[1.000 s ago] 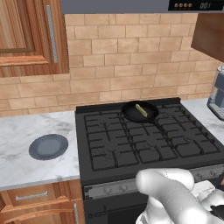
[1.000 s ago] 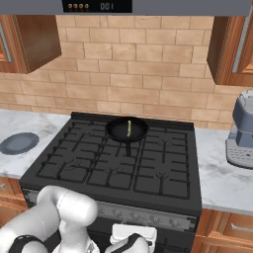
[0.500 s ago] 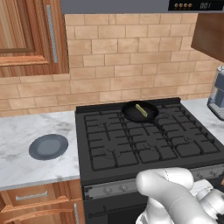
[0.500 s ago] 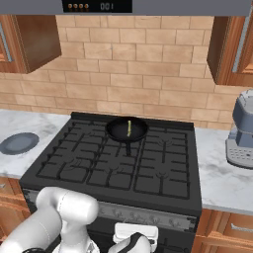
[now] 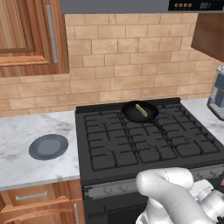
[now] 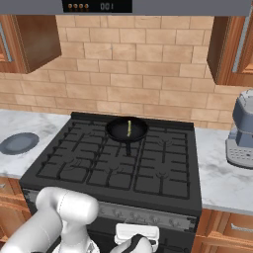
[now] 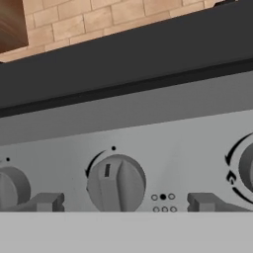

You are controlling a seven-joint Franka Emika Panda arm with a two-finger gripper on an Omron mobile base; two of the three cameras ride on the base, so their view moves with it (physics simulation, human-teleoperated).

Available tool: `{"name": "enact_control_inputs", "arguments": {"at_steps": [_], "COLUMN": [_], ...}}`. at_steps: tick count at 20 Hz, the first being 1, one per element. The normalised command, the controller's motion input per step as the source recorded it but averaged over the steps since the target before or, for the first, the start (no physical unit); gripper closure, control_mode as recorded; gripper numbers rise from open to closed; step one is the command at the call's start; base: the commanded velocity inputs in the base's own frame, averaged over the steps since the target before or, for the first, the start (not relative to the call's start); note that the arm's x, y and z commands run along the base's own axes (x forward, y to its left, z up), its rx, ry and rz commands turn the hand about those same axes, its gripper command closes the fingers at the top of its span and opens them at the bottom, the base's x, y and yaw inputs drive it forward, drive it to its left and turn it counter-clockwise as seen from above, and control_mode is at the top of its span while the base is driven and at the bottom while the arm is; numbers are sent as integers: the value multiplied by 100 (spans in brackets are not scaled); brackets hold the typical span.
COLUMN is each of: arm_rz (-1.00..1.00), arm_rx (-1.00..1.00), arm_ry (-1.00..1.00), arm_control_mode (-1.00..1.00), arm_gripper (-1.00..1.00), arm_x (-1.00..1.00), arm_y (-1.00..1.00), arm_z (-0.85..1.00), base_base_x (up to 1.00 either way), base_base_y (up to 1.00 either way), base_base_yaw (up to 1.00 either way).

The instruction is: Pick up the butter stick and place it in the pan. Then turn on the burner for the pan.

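The black pan (image 5: 130, 113) (image 6: 117, 131) sits on a back burner of the stove, its handle pointing toward the front. The yellow-olive butter stick (image 5: 141, 110) (image 6: 129, 128) lies inside it. My gripper (image 7: 127, 202) is down low in front of the stove's control panel (image 6: 148, 217), open. Its two dark fingertips (image 7: 47, 201) stand on either side of a round grey knob (image 7: 116, 183) without touching it. That knob's mark points almost straight up.
More knobs flank the centred one, to the left (image 7: 12, 188) and the right (image 7: 244, 168). A grey-blue plate (image 5: 48, 146) (image 6: 19, 143) lies on the marble counter left of the stove. A coffee machine (image 6: 242, 131) stands on the right counter.
The arm has shifted a little, low in front of the stove. Pan, butter stick and plate have not moved.
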Motion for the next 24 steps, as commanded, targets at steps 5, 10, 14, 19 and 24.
{"name": "enact_control_inputs", "arguments": {"at_steps": [5, 10, 14, 19, 24], "arm_rz": [0, 0, 0, 0, 0], "arm_rx": [0, 0, 0, 0, 0], "arm_ry": [0, 0, 0, 0, 0], "arm_control_mode": [-100, -100, -100, -100, -100], "arm_gripper": [-100, -100, -100, -100, -100], "arm_x": [6, 8, 5, 8, 1], "arm_y": [2, 4, 12, 27, 22], "arm_z": [0, 0, 0, 1, 8], "base_base_x": [0, 0, 0, 0, 0], "base_base_y": [0, 0, 0, 0, 0], "base_base_yaw": [0, 0, 0, 0, 0]}}
